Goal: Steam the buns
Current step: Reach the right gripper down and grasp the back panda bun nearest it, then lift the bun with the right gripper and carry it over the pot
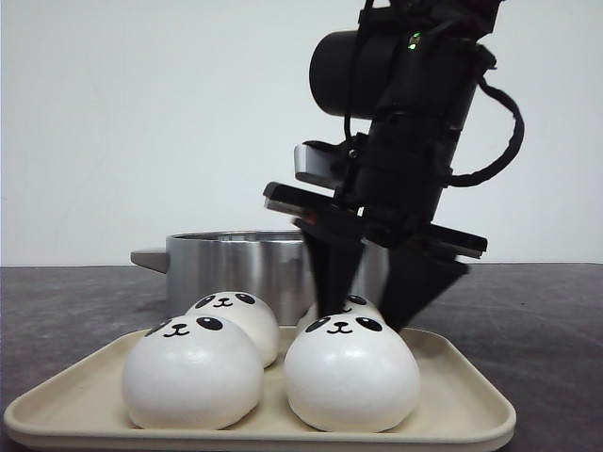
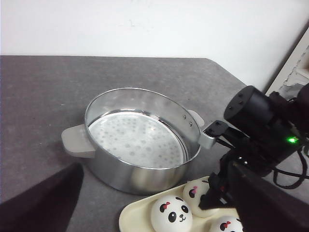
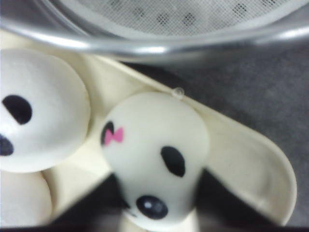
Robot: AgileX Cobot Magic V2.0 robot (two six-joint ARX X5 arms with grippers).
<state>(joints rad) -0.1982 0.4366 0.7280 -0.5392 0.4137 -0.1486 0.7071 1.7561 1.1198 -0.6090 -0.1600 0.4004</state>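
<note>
Four white panda-faced buns sit on a beige tray (image 1: 462,414): front left (image 1: 192,372), front right (image 1: 350,375), back left (image 1: 236,320) and back right (image 1: 356,303). My right gripper (image 1: 363,315) reaches down over the back right bun. In the right wrist view its dark fingers (image 3: 91,203) press both sides of that bun (image 3: 154,145), which looks pinched narrower between them and still rests on the tray (image 3: 251,169). My left gripper (image 2: 154,215) is open and empty, held above the table facing the pot, with one dark finger (image 2: 38,203) at each side of its view.
A steel steamer pot (image 1: 236,268) with grey handles stands just behind the tray; its perforated insert (image 2: 135,137) holds nothing. The right arm (image 2: 260,125) hangs over the tray's far corner. Grey tabletop surrounds the pot, with a white wall behind.
</note>
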